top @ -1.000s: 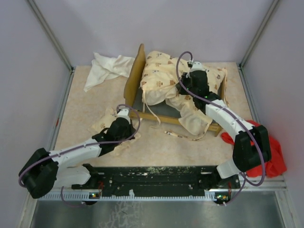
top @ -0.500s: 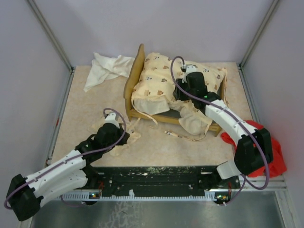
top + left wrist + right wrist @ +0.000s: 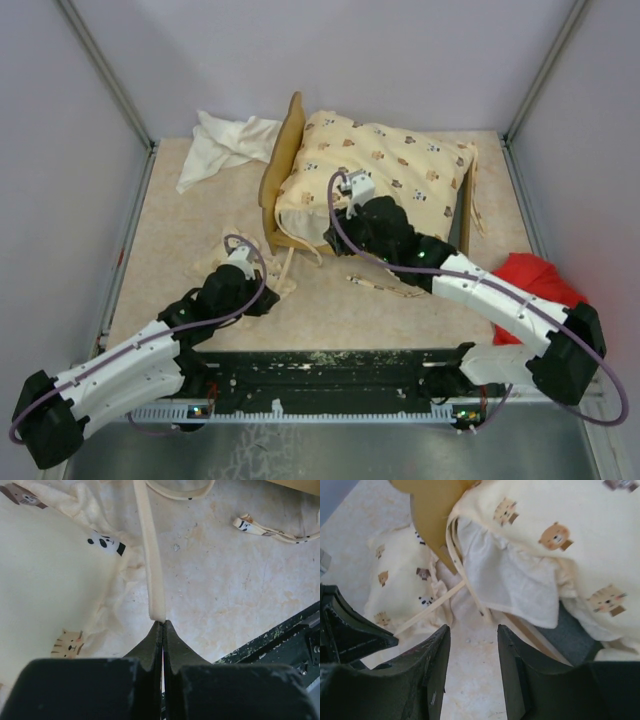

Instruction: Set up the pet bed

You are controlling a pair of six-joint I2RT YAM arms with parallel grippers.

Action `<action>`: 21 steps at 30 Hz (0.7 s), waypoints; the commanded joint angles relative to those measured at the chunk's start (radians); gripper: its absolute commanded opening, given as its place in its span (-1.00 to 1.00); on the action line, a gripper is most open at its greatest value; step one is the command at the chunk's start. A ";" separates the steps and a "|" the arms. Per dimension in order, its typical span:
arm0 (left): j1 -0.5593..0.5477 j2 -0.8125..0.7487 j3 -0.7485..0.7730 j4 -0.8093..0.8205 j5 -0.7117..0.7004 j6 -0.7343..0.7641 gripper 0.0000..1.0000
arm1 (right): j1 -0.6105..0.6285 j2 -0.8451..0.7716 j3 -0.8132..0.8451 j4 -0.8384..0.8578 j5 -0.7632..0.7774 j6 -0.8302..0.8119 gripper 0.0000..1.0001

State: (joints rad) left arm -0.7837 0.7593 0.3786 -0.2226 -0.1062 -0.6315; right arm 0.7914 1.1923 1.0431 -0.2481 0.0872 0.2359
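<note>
We are looking at the bed frame [image 3: 272, 200] standing at the far middle of the table [image 3: 170, 230], with its wavy headboard [image 3: 427, 510] on the left. The cushion [image 3: 385, 170] is lying spread across the frame and covering most of it. Its near left corner is drooping over the edge and showing a plain white underside. In the right wrist view, a patch of the dark grey base [image 3: 570, 627] is showing beneath that corner.

The pillow [image 3: 45, 570] is lying flat on the table just in front of the headboard. The left gripper [image 3: 161, 629] is hovering beside it. Its jaws are pressed together and pinching the end of a cream strap [image 3: 149, 555]. The strap is running away across the table toward the near left corner of the frame.

The right gripper [image 3: 473, 632] is hanging over the table near that same corner. Its jaws are standing well apart with nothing between them.

A loose tie [image 3: 378, 285] is lying on the table in front of the frame. A white cloth [image 3: 225, 140] is lying crumpled at the far left. A red cloth [image 3: 535, 280] is bunched at the right, partly behind the right arm.
</note>
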 commanded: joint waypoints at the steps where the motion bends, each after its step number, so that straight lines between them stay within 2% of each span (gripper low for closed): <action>1: -0.002 -0.008 -0.011 0.047 0.058 -0.001 -1.00 | 0.081 0.049 -0.093 0.204 0.108 0.037 -0.14; 7: -0.003 -0.041 -0.006 0.076 0.125 0.016 -1.00 | 0.130 0.144 -0.199 0.420 0.175 0.074 -0.14; 15: -0.003 -0.060 0.009 0.019 0.061 -0.013 -1.00 | 0.214 0.306 -0.269 0.724 0.375 0.033 -0.07; 21: -0.002 -0.050 0.014 0.021 0.063 -0.011 -1.00 | 0.224 0.467 -0.246 0.787 0.524 0.038 -0.05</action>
State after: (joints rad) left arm -0.7837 0.7132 0.3759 -0.1947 -0.0410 -0.6361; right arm 1.0119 1.5864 0.7723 0.4026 0.4641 0.2806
